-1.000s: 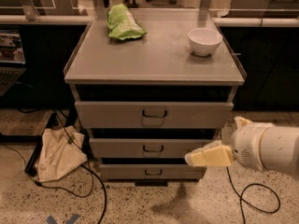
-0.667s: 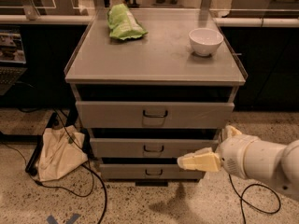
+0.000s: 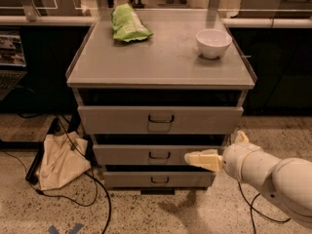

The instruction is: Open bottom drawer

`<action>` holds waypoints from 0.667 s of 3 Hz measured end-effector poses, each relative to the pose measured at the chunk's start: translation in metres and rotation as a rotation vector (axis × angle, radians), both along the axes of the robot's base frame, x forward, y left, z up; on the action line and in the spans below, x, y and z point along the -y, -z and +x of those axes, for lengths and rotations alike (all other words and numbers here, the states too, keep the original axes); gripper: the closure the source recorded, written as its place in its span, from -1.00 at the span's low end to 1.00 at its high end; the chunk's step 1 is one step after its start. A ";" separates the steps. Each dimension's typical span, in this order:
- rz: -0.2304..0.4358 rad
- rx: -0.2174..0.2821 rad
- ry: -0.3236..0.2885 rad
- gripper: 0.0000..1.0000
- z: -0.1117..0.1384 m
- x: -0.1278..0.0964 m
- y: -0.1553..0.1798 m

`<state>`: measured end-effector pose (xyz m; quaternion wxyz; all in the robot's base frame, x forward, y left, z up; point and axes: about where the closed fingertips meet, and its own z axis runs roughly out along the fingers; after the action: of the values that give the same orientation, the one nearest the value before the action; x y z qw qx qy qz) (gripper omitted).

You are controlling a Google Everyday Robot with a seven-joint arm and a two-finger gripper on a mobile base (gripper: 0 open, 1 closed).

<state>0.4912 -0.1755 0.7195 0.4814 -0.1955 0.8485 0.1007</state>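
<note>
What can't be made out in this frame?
Camera view:
The gripper, before the right end of the middle drawer, hides that patch of its front.
Its arm: cut off by the right edge.
Drawer interiors: gaps above each front are too dark, bottom drawer included.

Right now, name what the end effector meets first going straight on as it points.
The end effector, right of the drawer fronts, points left along the middle drawer; its black handle looks first in line, not the bottom drawer. Depth is unclear.
</note>
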 end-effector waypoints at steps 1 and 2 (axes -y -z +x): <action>-0.035 0.006 -0.015 -1.00 -0.011 0.004 -0.024; -0.022 -0.097 -0.100 -1.00 -0.044 -0.030 0.015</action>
<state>0.4474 -0.1457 0.7042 0.4318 -0.2377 0.8611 0.1246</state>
